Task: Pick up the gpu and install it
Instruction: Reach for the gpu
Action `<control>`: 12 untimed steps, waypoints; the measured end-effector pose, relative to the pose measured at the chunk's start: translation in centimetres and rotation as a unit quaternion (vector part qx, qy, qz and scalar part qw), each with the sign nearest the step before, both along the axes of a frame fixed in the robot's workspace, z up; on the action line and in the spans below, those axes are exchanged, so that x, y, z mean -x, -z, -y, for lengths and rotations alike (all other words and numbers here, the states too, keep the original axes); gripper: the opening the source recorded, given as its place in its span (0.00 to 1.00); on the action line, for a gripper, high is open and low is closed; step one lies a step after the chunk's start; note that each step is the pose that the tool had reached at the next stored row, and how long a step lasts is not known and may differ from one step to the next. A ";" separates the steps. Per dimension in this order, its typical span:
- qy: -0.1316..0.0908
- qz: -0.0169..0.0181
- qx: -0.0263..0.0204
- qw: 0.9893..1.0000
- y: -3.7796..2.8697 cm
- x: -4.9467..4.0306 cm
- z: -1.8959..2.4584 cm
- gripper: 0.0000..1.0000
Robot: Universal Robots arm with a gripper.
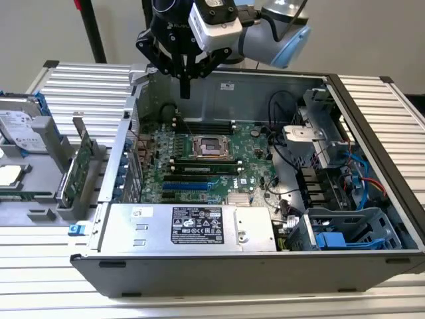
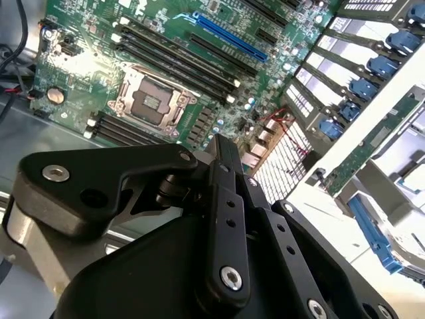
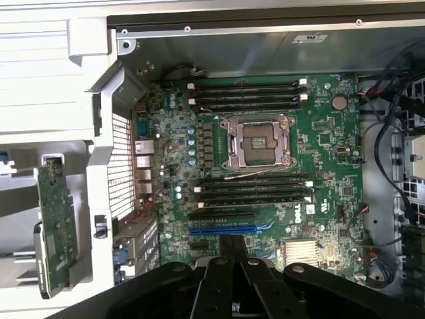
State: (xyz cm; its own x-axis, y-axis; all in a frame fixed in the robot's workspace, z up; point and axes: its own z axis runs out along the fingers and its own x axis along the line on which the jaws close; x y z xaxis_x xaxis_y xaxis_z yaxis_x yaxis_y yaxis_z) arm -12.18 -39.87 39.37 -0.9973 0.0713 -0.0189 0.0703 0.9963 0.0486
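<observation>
By my judgement the task was hardly begun. My claw hung over the open computer case, above the motherboard and near the rear wall. Its two fingers were pressed together with nothing between them.

The gpu was not yet picked. It stood on its edge in a grey holder outside the case, at the exterior view's left, well apart from my claw (the first wrist view showed its green face). The blue expansion slot was empty, so both picking and installing were left to do.

Between gpu and slot stood the case's side wall. The power supply lay just beside the slots, and black cables ran at the exterior view's right. A hard drive lay near the holder.
</observation>
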 end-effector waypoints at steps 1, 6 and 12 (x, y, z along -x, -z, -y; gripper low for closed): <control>0.000 0.000 0.000 1.000 0.00 0.01 0.00 0.00; 0.000 0.000 0.000 1.000 0.01 0.14 0.00 0.00; 0.000 0.000 0.000 1.000 0.02 0.45 0.01 0.00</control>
